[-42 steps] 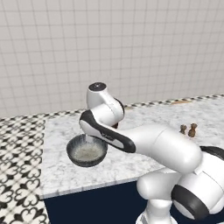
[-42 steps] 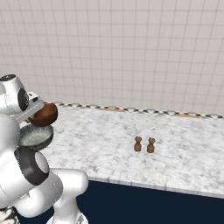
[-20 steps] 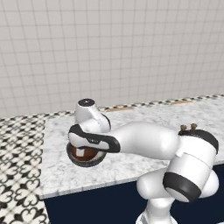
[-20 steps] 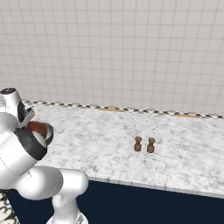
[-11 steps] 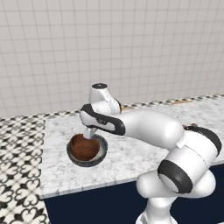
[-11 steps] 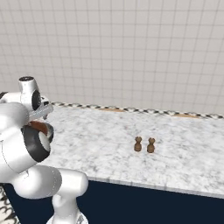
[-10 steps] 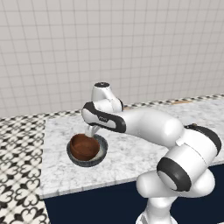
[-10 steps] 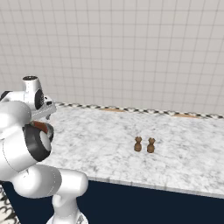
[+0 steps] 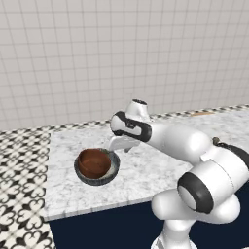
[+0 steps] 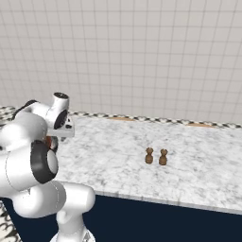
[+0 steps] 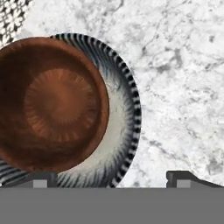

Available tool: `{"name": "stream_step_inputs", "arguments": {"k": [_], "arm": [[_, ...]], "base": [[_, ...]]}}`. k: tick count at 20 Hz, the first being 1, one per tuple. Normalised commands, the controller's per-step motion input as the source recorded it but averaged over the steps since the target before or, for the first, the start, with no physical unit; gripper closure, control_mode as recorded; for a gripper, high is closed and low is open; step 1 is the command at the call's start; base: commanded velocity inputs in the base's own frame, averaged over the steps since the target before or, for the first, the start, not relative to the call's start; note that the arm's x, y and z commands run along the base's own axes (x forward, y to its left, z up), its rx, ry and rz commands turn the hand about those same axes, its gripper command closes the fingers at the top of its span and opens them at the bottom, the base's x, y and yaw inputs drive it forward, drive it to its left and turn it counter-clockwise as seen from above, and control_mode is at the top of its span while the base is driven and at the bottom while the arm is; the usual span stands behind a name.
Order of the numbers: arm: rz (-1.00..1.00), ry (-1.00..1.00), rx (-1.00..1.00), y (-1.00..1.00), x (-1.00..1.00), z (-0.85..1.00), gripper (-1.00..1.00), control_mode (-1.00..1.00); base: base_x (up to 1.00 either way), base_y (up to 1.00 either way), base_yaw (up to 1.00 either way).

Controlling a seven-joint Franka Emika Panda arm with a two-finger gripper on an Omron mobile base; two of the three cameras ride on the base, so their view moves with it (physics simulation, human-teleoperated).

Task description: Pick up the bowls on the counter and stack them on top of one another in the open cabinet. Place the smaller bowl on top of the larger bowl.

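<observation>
The smaller bowl (image 9: 94, 163), glossy reddish-brown, sits nested inside the larger bowl (image 9: 111, 171), whose dark grey ribbed rim rings it. Both rest on the counter (image 9: 146, 170) near its left end. My gripper (image 9: 120, 145) hangs open just above and to the right of the pair, holding nothing. In the hand view the smaller bowl (image 11: 54, 103) lies off-centre in the larger bowl (image 11: 120, 127), and my gripper (image 11: 111, 179) has its fingertips (image 11: 43, 178) spread wide over the rim and the marble. The open cabinet is out of view.
Two tiny brown shakers (image 10: 156, 156) stand on the marble counter (image 10: 198, 142) to the right. A tiled wall runs along the back. A patterned black-and-white surface (image 9: 22, 194) lies beyond the counter's left edge.
The gripper lowered the smaller bowl into the larger bowl, opened and let it go, then lifted and drew back to the right. The bowls now sit stacked.
</observation>
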Motion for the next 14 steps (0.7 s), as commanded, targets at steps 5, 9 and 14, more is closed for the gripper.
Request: {"name": "stream_step_inputs", "arguments": {"k": [5,9,14], "arm": [[-0.33,0.09,0.06,0.10,0.16,-0.31,-1.00,-1.00],[-0.12,0.11,-0.03,0.28,0.36,-0.16,-1.00,-1.00],[-0.08,0.12,-0.01,0.13,0.24,-0.25,-1.00,-1.00]], "base": [[0.00,0.00,0.00],[0.00,0.00,0.00],[0.00,0.00,0.00]]}}
